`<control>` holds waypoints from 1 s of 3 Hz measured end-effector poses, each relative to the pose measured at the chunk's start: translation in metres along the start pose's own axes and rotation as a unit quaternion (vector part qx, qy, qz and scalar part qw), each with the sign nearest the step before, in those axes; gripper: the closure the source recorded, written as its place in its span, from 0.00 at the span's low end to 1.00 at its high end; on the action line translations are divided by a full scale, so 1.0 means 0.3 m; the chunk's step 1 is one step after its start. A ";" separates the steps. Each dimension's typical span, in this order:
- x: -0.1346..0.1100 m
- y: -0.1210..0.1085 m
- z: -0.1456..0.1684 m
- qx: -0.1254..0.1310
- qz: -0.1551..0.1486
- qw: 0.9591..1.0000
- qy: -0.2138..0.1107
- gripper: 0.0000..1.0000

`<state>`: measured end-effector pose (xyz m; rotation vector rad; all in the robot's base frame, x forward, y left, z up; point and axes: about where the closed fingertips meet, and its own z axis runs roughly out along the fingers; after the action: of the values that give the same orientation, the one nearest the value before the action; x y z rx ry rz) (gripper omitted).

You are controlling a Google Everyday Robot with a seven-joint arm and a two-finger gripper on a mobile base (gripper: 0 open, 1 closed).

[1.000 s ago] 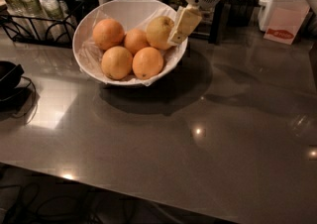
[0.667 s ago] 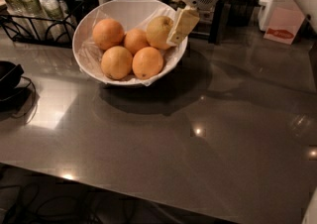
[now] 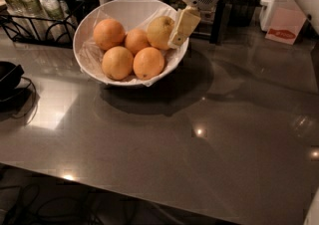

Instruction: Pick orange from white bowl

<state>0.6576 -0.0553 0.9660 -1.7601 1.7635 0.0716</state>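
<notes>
Little has shifted since the earlier frames: the robot's white arm with its cream-coloured gripper (image 3: 180,29) stays at the right rim of the bowl, and all five fruits lie as before.

The gripper reaches down from the upper right, its flat cream tip lying against the right side of the pale yellowish, slightly lumpy round orange (image 3: 159,32). The claw is open, not clamped on the fruit.

This orange sits at the back right of the large white round bowl with crinkled thin liner (image 3: 124,2), touching its neighbours. Four deeper-orange smooth fruits (image 3: 117,62) fill the rest of the bowl, two at the back left and two in front.

The bowl stands on a glossy dark grey countertop (image 3: 199,159). A black wire rack holding pale cups (image 3: 30,25) stands behind it at left. A salmon-pink card (image 3: 285,26) at far right bears a red fish-shaped mark; no lettering on it can be read.
</notes>
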 end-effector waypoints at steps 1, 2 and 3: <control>0.000 -0.007 0.019 0.000 0.002 1.000 -0.007 0.12; 0.028 -0.032 0.117 -0.020 0.005 1.000 -0.019 0.22; 0.042 -0.036 0.130 -0.023 0.001 1.000 -0.018 0.21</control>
<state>0.6839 -0.0494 0.9336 -1.7794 1.7509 0.1438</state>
